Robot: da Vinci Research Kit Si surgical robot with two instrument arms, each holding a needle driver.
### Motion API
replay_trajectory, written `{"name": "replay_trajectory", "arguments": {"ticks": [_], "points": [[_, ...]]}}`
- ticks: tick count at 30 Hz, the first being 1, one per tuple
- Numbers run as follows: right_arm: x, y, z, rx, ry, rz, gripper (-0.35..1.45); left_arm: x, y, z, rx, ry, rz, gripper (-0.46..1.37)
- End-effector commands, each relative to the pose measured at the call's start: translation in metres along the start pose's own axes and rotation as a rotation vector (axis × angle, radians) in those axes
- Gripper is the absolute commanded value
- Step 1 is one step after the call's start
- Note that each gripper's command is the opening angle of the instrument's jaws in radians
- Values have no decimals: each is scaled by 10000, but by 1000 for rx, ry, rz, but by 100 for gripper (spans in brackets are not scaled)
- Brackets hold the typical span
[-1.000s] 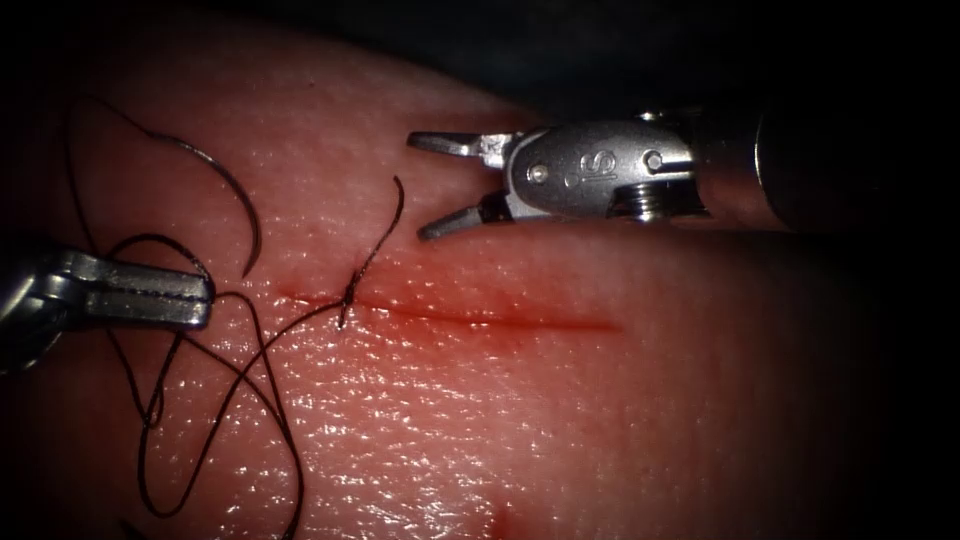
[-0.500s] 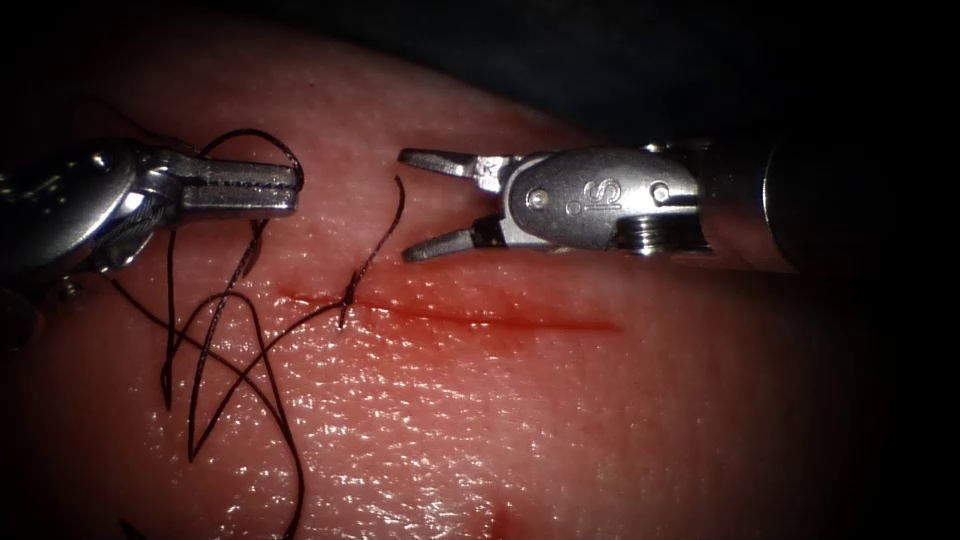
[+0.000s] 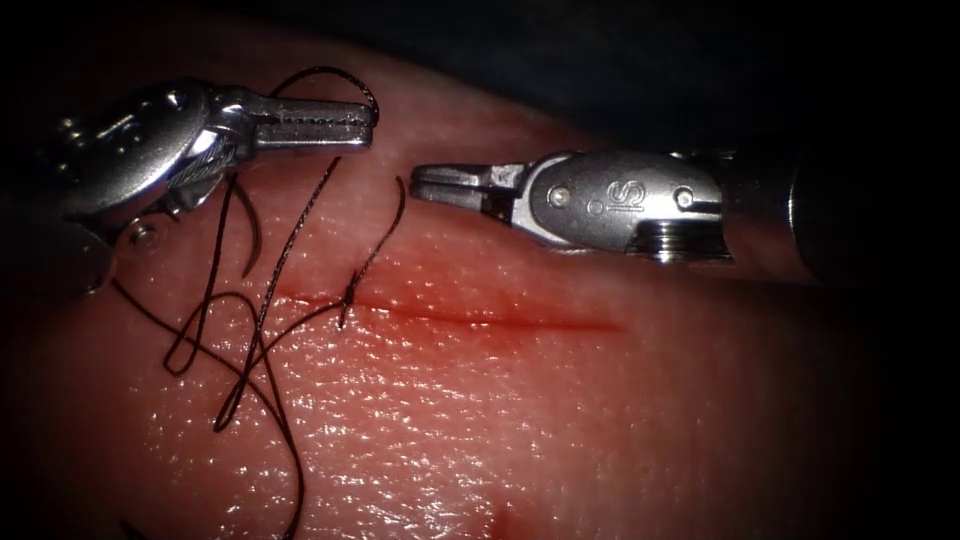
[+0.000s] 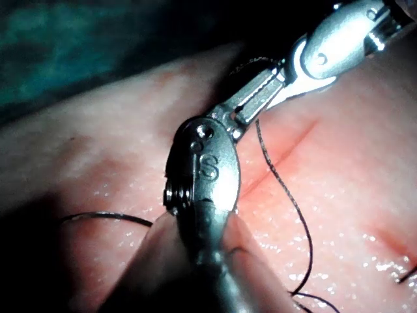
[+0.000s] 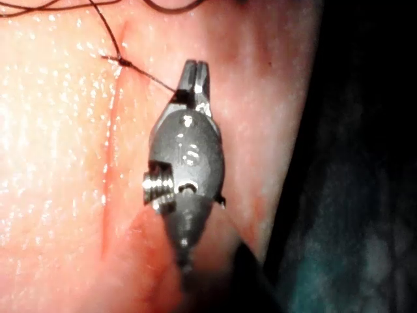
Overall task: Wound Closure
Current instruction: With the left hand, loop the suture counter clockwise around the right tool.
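the cut (image 3: 500, 320) runs sideways across the tissue (image 3: 600, 430), with red fluid (image 3: 430, 300) along and just above it. at the cut's left end sits a stitch with its knot (image 3: 347, 298).

the left tool (image 3: 365, 118) is up and to the left of the cut's left end, clear of the tissue surface, its jaws clamped together on the thread (image 3: 302, 222). a small loop of thread curls over the tip of the jaws. from there strands hang down to the tissue left of the cut, cross each other in loose loops, and one strand runs back to the knot.

the right tool (image 3: 418, 182) is above the cut, near its left end, with its jaws pressed together and pointing left. a short tail of thread (image 3: 378, 245) rises from the knot and ends right at the tip of these jaws. whether the tail is pinched between them cannot be told. in the right wrist view the same tail runs from the knot up to the side of the closed jaws (image 5: 195, 70).

a thin dark curve on the tissue left of the cut, below the left tool, looks like the needle (image 3: 257, 235). it seems to lie on the surface, and neither tool holds it.
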Motion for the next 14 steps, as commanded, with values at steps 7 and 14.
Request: {"name": "replay_trajectory", "arguments": {"ticks": [7,14], "points": [[1,-2,1,-9,15,1,-35,-6,1,1,-16,-9,9,-35],[1,-4,0,-12,20,1,-35,-7,0,1,-16,-8,4,-35]]}}
